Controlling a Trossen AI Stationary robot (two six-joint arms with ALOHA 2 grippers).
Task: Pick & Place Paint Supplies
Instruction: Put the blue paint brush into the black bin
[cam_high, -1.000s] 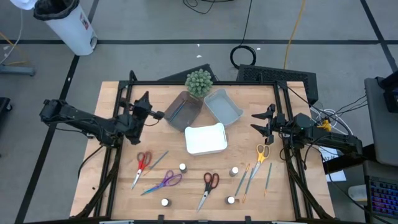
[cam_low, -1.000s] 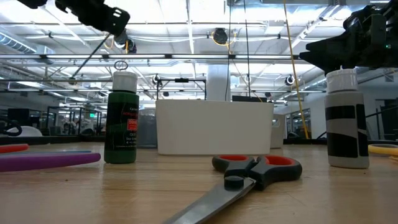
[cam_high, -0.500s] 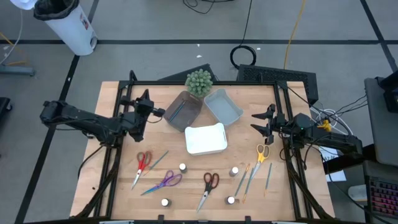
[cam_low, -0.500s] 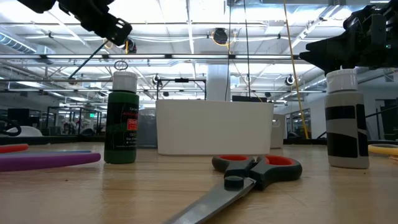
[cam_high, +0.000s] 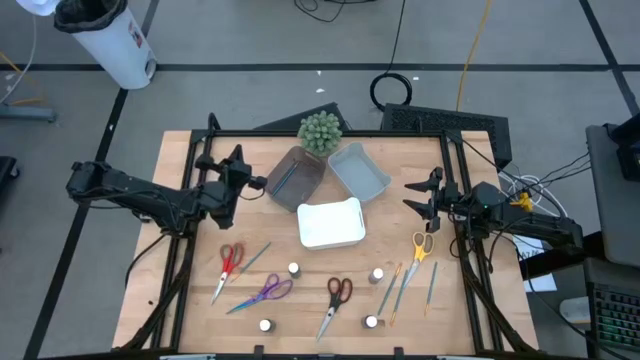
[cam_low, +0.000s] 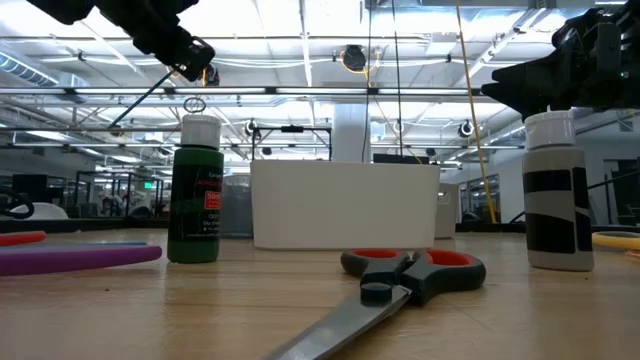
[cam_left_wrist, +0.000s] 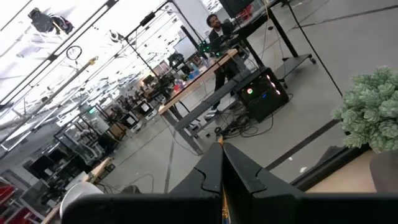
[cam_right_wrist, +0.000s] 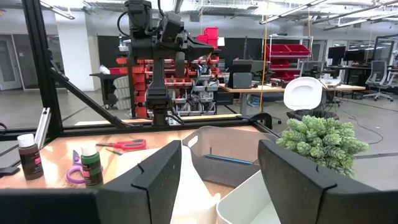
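Note:
Paint supplies lie on the table's near half. There are red scissors (cam_high: 229, 262), purple scissors (cam_high: 268, 292), dark-red scissors (cam_high: 335, 298) and yellow scissors (cam_high: 420, 247). White-capped bottles (cam_high: 294, 269) (cam_high: 378, 274) stand among them, beside loose brushes (cam_high: 400, 285). One blue brush (cam_high: 284, 178) lies in the brown tray (cam_high: 310, 185). My left gripper (cam_high: 257, 183) (cam_left_wrist: 222, 163) hovers shut, pointing level, just left of that tray, with a thin brush held in it. My right gripper (cam_high: 412, 195) (cam_right_wrist: 227, 180) waits open at the table's right side, above the yellow scissors.
A pale blue-grey tray (cam_high: 360, 172) and a white tray (cam_high: 331, 222) sit beside the brown one. A spiky green plant (cam_high: 320, 132) stands behind them. A black frame (cam_high: 190, 160) borders the table. In the low view a green bottle (cam_low: 196, 190) and dark-red scissors (cam_low: 410, 272) stand nearest.
My left gripper has rolled a little about the line it points along, staying shut and high beside the brown tray. Nothing on the table has moved.

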